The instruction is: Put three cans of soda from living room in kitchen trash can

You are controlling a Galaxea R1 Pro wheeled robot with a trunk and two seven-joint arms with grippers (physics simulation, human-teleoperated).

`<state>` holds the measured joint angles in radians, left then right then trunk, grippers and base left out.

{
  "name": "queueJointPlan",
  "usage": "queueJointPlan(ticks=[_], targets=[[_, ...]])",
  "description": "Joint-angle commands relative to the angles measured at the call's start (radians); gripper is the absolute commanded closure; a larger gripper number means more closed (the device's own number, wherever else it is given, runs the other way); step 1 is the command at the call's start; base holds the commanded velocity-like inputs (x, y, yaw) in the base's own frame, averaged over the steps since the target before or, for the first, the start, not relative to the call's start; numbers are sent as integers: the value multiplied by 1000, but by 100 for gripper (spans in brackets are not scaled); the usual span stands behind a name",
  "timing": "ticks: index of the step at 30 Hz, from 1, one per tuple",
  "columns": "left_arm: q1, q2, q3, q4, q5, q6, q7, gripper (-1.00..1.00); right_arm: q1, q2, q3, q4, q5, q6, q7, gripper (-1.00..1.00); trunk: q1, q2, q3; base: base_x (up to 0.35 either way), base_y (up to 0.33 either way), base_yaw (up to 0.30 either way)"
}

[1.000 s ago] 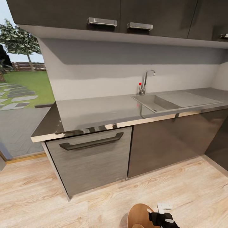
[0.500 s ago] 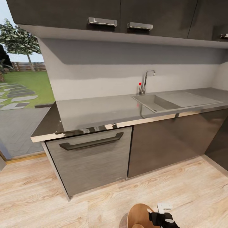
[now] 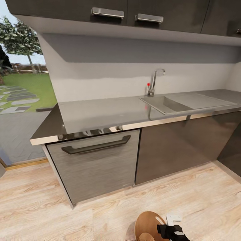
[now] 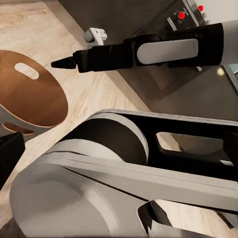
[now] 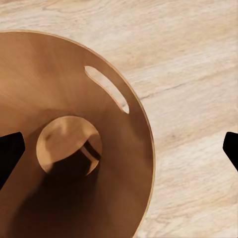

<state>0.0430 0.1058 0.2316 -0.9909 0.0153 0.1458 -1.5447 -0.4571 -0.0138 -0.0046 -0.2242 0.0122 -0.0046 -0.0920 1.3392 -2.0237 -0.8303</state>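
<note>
Head view: a kitchen run of grey cabinets [image 3: 97, 167] with dark bar handles is shown under a grey countertop [image 3: 100, 115], with a recessed steel sink [image 3: 165, 104] and a chrome tap [image 3: 153, 82]; dark glossy upper cupboards [image 3: 110, 11] are seen above. The pale wood plank floor [image 3: 40, 204] extends to a glazed opening onto a lawn. At the lower edge, the round tapered bin with a coppery-brown interior [image 3: 147, 224] stands on the floor, with the right gripper [image 3: 174, 231] just beside its rim.

Right wrist view: the bin's interior [image 5: 69, 148] and oval handle cut-out are seen from above; the two dark fingertips [image 5: 10, 153] are widely spread, with nothing between them.

Left wrist view: the bin [image 4: 29, 94] and the right arm [image 4: 163, 49] are seen; the state of the left jaws cannot be told.
</note>
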Motion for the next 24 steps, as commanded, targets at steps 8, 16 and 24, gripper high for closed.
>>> queueJointPlan(ticks=[8,16,24], targets=[[0,0,0,0,0,0,0,-100,0,0,0,0,0,0,0,-100,31,-56,-38,0,0,0],[0,0,0,0,0,0,0,-100,0,0,0,0,0,0,0,-100,61,-112,-76,0,0,0],[0,0,0,0,0,0,0,-100,0,0,0,0,0,0,0,-100,92,-168,-114,0,0,0]])
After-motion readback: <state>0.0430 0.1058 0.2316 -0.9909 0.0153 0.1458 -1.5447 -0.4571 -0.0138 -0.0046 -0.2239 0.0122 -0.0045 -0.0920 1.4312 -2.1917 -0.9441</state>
